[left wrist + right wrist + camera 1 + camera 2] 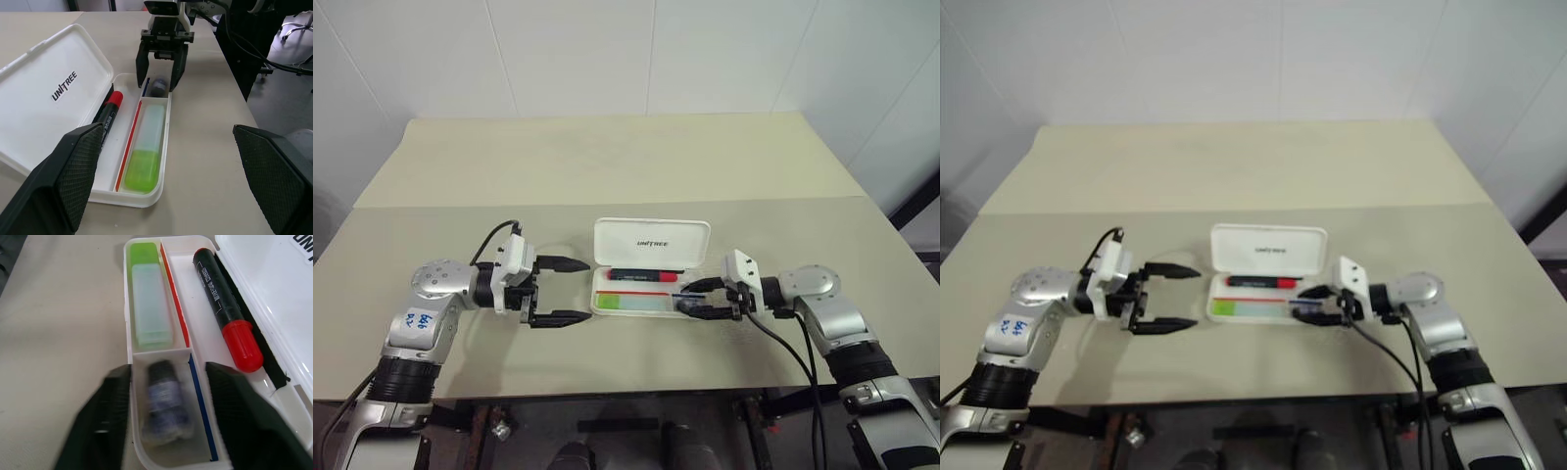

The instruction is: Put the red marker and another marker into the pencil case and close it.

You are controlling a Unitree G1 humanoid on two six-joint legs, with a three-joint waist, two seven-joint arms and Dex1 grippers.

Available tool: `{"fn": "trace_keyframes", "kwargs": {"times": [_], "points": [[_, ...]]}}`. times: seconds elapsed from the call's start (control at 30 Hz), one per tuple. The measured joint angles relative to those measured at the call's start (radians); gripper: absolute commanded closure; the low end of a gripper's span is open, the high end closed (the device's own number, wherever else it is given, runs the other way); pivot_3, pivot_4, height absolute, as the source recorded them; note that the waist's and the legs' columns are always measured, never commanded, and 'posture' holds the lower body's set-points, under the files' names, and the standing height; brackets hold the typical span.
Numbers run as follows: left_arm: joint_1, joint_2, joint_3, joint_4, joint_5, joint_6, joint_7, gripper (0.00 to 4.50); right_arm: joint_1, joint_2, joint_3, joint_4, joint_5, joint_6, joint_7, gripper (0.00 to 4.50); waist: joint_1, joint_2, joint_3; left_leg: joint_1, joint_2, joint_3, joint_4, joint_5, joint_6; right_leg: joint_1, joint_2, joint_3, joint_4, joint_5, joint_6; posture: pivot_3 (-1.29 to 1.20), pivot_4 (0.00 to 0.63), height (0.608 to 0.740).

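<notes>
Right claw (166, 431) astride case end; green marker (149, 303) beyond

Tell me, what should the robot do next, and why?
Probably pull the right end effector back from the pencil case, so the lid can be shut. The red marker and light green marker already lie inside, the lid stands open, and the right end effector's open fingers straddle the small end compartment.

Raised lid (652, 242) walls the pencil case (607, 308) behind; right gripper (698, 299) blocks one end; table (607, 166) beyond lies open.
</notes>
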Motion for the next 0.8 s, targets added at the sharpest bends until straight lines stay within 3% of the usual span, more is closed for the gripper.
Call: {"fn": "trace_keyframes", "kwargs": {"times": [0.1,0.3,0.5,0.8], "points": [[0.0,0.0,0.0,0.0,0.0,0.0,0.003,0.0,-0.018,0.003,0.0,0.008,0.0,-0.001,-0.001,0.04,-0.001,0.0,0.0,0.0,0.0,0.0,0.0,0.0,0.0,0.0,0.0,0.0,0.0,0.0,0.0,0.0,0.15,0.74],[-0.001,-0.002,0.0,0.001,0.0,0.0,0.008,0.0,-0.028,0.009,-0.005,-0.005,0.01,0.005,-0.009,0.04,0.0,0.0,0.0,0.0,0.0,0.0,0.0,0.0,0.0,0.0,0.0,0.0,0.0,0.0,0.0,0.0,0.15,0.74],[-0.031,-0.017,-0.001,0.018,0.0,0.0,0.018,0.0,0.022,-0.012,-0.064,-0.156,0.078,0.094,-0.038,0.04,0.002,0.0,0.0,0.0,0.0,0.0,0.0,0.0,0.0,0.0,0.0,0.0,0.0,0.0,0.0,0.0,0.15,0.74],[-0.03,-0.022,0.051,0.039,-0.024,0.02,0.079,0.0,0.201,-0.118,-0.279,-0.411,0.19,0.244,-0.179,0.04,0.002,0.0,0.0,0.0,0.0,0.0,0.0,0.0,0.0,0.0,0.0,0.0,0.0,0.0,0.0,0.0,0.15,0.74]]}}
